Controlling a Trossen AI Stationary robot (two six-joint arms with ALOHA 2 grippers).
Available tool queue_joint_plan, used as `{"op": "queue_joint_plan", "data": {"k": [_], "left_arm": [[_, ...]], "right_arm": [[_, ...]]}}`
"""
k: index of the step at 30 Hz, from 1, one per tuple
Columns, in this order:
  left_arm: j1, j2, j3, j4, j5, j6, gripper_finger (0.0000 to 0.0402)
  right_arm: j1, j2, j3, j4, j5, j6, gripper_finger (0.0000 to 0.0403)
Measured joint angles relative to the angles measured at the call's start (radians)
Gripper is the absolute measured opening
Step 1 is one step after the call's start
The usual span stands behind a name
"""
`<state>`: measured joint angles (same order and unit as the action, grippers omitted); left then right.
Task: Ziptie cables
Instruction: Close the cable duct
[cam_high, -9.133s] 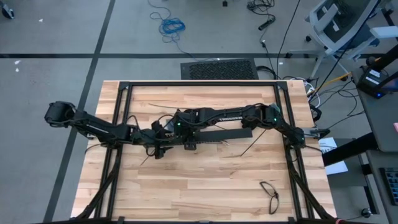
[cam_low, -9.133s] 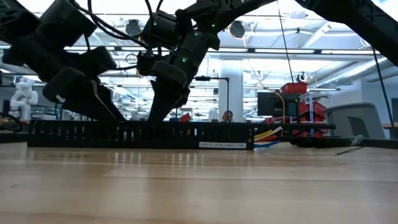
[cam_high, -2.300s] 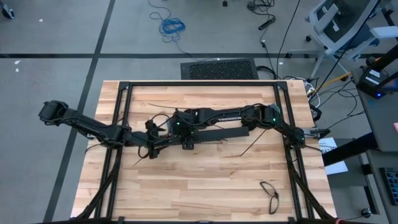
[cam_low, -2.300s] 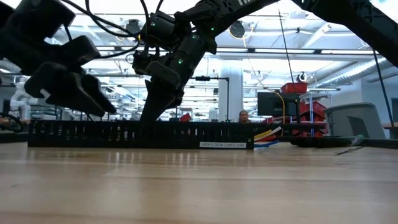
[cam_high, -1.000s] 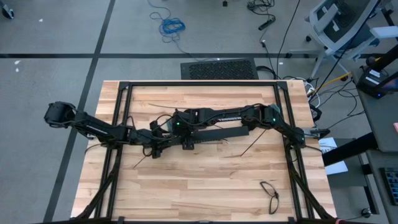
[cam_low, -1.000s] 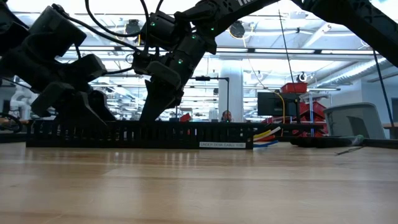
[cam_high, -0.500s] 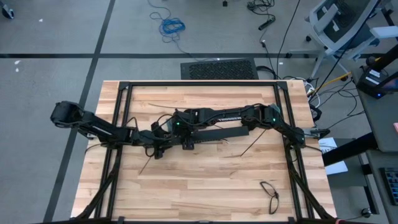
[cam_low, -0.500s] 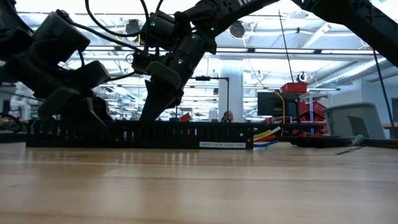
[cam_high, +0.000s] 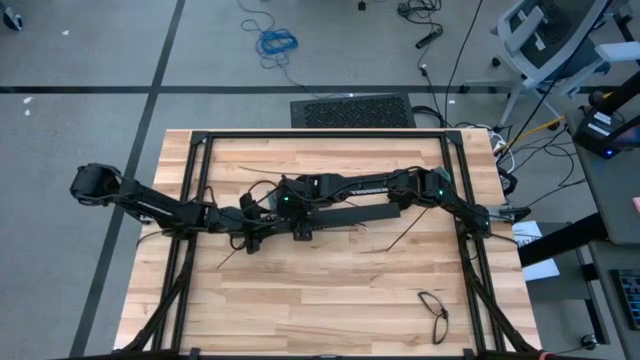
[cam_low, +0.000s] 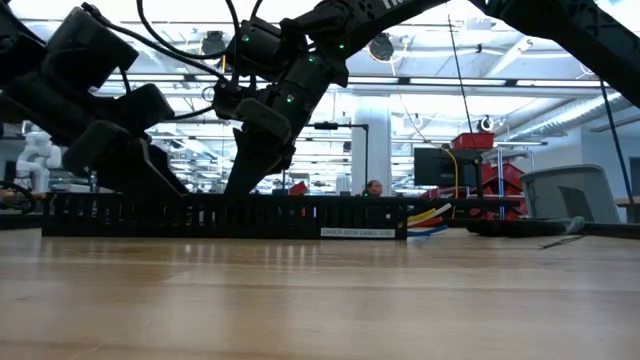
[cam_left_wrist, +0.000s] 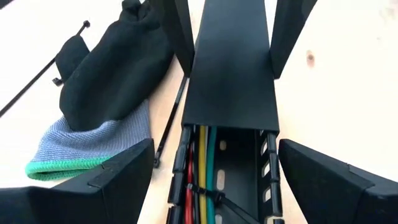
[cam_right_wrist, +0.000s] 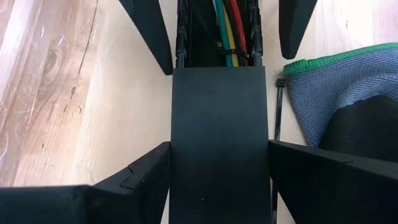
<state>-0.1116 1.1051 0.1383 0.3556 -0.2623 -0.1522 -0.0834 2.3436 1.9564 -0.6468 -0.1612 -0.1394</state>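
Note:
A long black slotted bar (cam_high: 345, 222) lies across the table's middle, and a flat black cover (cam_left_wrist: 233, 68) closes most of it. At its open left end the cables (cam_left_wrist: 202, 168), red, yellow and green, lie inside, with a thin black strip (cam_left_wrist: 206, 191) around them. Their coloured ends (cam_low: 430, 218) stick out of the bar's right end. My left gripper (cam_left_wrist: 214, 149) is open, one finger on each side of the open end. My right gripper (cam_right_wrist: 219, 146) is shut on the cover, a little farther right along the bar. My right gripper pinches the cover's two long edges (cam_right_wrist: 174, 155) between its fingers, close to the cover's left end. The fingers slant down from the table's right side and stand across the bar. The cover lies flat on the bar, which rests on the table.
A black and grey glove with a green cuff (cam_left_wrist: 93, 93) lies right behind the bar. Loose black strips lie beside the bar (cam_left_wrist: 171, 118) and on the wood (cam_high: 405, 236). A black wire loop (cam_high: 433, 312) sits near the front right corner. A black frame (cam_high: 320, 133) borders the table.
My left gripper has dipped a little toward the bar's left end and come back up to about where it was, its fingers now a little closer together. My right gripper has shifted slightly left with the cover, and the bar has hardly moved.

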Motion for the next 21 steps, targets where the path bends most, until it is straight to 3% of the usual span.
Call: {"op": "queue_joint_plan", "data": {"k": [14,21], "left_arm": [[0.000,-0.002,0.000,0.001,0.019,0.001,0.0337],[0.000,-0.002,0.000,0.002,0.019,0.002,0.0304]], "right_arm": [[0.000,0.000,0.000,0.000,0.000,-0.004,0.0240],[0.000,0.000,0.000,0.000,0.000,-0.004,0.0240]]}}
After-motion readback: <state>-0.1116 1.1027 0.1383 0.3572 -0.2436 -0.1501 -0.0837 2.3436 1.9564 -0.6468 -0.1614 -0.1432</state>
